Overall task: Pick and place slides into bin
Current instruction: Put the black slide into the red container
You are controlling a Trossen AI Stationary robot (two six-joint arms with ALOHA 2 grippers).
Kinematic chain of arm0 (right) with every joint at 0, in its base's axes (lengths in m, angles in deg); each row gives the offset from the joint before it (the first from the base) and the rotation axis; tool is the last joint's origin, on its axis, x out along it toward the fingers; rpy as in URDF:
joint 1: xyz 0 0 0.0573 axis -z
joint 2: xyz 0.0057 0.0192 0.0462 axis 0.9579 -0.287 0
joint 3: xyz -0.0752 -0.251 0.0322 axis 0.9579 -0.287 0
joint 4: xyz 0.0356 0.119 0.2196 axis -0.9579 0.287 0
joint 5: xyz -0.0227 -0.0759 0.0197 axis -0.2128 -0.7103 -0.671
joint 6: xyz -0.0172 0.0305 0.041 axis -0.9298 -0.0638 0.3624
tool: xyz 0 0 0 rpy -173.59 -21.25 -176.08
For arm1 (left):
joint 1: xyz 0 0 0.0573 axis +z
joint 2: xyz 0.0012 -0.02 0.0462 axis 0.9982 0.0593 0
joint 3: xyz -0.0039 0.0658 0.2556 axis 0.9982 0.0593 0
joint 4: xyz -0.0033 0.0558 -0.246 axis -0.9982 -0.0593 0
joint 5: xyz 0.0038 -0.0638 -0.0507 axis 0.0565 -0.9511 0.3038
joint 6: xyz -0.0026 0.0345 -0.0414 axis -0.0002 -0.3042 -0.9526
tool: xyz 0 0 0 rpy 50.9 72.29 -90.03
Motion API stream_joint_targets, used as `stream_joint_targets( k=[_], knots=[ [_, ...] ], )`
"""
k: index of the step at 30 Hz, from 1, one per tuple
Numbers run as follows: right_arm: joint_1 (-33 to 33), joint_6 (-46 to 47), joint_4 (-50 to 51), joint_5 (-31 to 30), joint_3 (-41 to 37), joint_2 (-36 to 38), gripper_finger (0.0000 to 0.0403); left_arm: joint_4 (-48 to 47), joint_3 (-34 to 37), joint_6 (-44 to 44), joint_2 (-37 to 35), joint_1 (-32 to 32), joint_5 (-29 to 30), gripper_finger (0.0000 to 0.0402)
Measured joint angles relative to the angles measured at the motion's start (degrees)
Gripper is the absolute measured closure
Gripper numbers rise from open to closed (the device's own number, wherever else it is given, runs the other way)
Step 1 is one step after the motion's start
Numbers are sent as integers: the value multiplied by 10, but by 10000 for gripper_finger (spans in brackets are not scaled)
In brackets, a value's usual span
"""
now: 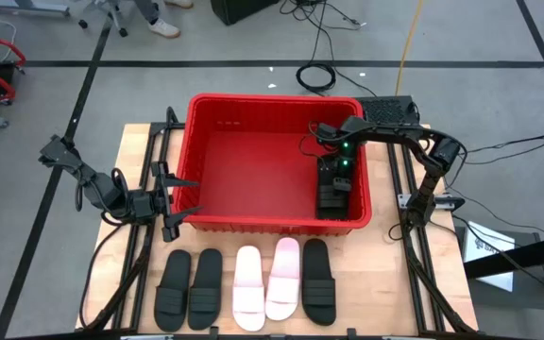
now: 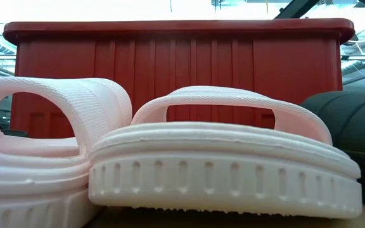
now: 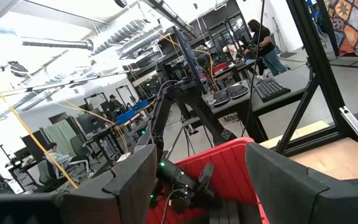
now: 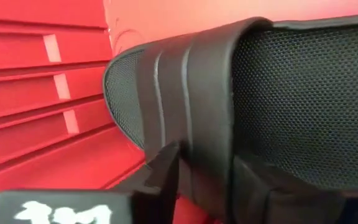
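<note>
Past the left gripper (image 3: 197,180), its two dark fingers (image 3: 132,180) spread apart, the bin (image 3: 232,168) holds the right arm (image 3: 185,183) reaching in, with people (image 3: 263,43) at workbenches beyond.

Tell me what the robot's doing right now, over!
Right gripper down inside the red bin, jaws around a black slide. Left gripper open, waiting outside the bin's left wall. Five slides lined up on the table. Nothing blocking.
</note>
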Motion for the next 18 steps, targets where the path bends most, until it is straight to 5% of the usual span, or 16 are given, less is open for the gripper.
stream_joint_targets(
  k=[18],
  knots=[
    [0,8,-8,-54,0,0,216,0,0,0,0,0,0,149]
  ],
)
